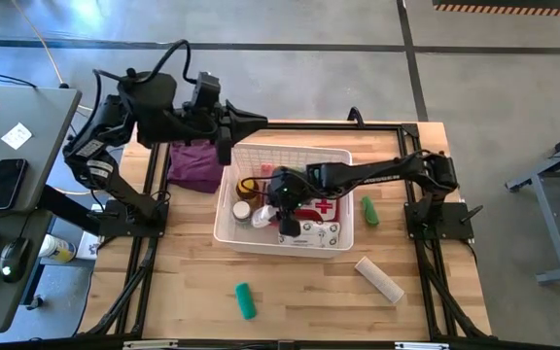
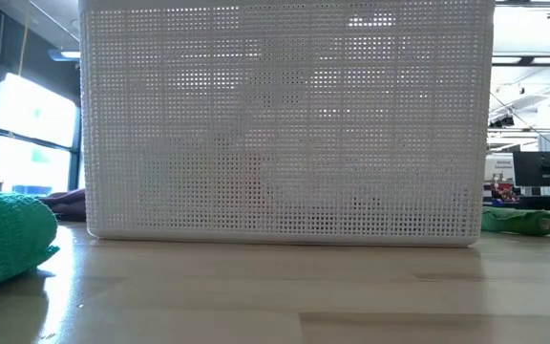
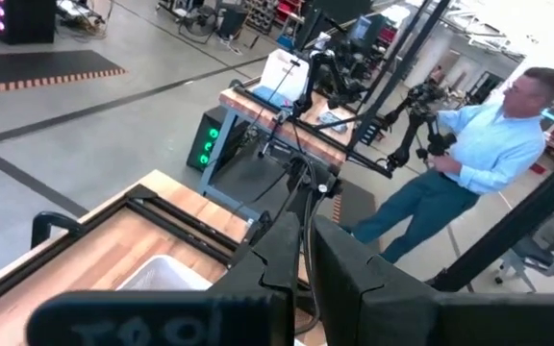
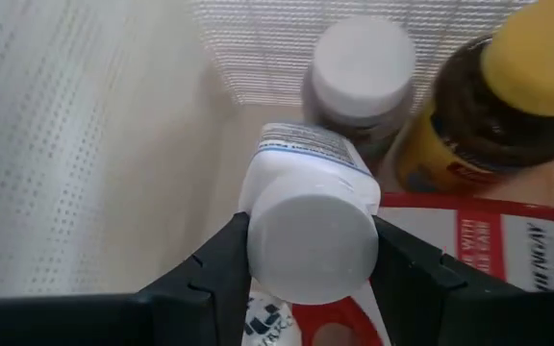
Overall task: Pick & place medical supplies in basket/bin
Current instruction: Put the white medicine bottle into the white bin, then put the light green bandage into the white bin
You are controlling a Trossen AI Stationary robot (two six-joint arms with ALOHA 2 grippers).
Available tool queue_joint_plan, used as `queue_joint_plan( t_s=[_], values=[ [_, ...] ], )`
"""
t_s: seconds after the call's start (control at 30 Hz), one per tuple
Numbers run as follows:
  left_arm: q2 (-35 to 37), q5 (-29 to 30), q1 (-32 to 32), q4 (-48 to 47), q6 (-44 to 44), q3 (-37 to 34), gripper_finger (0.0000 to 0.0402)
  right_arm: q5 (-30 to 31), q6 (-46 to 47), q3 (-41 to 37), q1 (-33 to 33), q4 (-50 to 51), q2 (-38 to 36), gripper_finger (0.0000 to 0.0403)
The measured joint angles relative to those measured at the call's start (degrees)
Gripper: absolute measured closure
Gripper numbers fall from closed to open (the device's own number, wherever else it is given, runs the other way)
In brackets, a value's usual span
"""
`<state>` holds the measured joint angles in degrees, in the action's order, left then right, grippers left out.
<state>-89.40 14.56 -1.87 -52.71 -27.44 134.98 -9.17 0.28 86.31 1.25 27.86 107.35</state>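
Observation:
The white basket [image 1: 338, 160] stands mid-table, and its meshed wall [image 2: 285, 124] fills the low view. My right gripper [image 4: 311, 231] reaches down into it from the table's right and is shut on a small white-capped bottle [image 4: 306, 207]. Just beyond that bottle stand another white-capped bottle [image 4: 359, 72] and an amber bottle [image 4: 508, 96] with a yellow cap. Under it lies the red first-aid pouch [image 4: 489, 240]. My left gripper [image 3: 306, 279] is held high over the basket's far left corner, shut and with nothing in it. My right gripper pinches the small white bottle between its two fingers [image 4: 214, 269] at its cap end [image 4: 263, 245]. The fingers slant down from the table's right side. The bottle lies tilted, cap toward the wrist, above the red pouch; whether it rests on anything I cannot tell.
Outside the basket lie a green tube [image 1: 369, 210] to its right, a beige roll [image 1: 378, 279] at the near right, a green roll [image 1: 246, 299] near the front edge, and a purple cloth [image 1: 194, 163] at the far left. A person [image 3: 489, 154] stands beyond the table.

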Motion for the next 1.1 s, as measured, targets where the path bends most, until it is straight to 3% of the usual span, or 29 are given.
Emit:
queue_joint_plan(
  t_s=[0.4, 0.73, 1.1],
  values=[
    [-1.8, 1.4, 0.0, 0.5, -3.5, 0.0, 0.0334, -1.0, -0.2, -7.5, 0.0, -11.8, 0.0, 0.0232],
    [-2.7, -1.5, 0.0, 0.5, -4.1, 0.0, 0.0334, -0.2, 2.8, -8.6, -0.1, -12.7, 0.0, 0.0196],
    [-2.7, -1.4, 0.0, 0.2, -4.8, 0.0, 0.0334, -0.8, 3.7, -8.6, -0.1, -12.8, 0.0, 0.0207]
  ],
)
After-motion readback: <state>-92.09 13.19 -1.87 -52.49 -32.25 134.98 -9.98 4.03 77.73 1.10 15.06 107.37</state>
